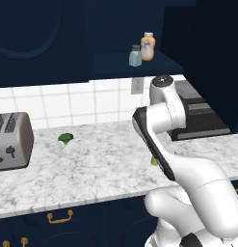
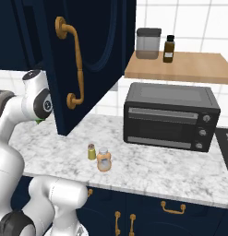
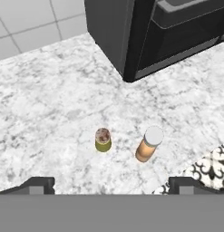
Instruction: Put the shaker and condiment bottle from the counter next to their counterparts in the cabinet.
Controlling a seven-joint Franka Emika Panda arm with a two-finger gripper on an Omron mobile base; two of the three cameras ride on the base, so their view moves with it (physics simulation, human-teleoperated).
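- The shaker and the condiment bottle stand upright, just beside each other, near the tabletop's front edge, apart from the black toaster oven.
- The gripper hangs above them, its fingers spread wide and empty.
- In the open cabinet, a grey-green shaker and an orange bottle stand at the shelf's front edge.

Even, soft light is falling from above, leaving the counter bright and the cabinet interior dim. Shadows are lying faint under the toaster oven. Rendering is staying sharp, without glare or blur.
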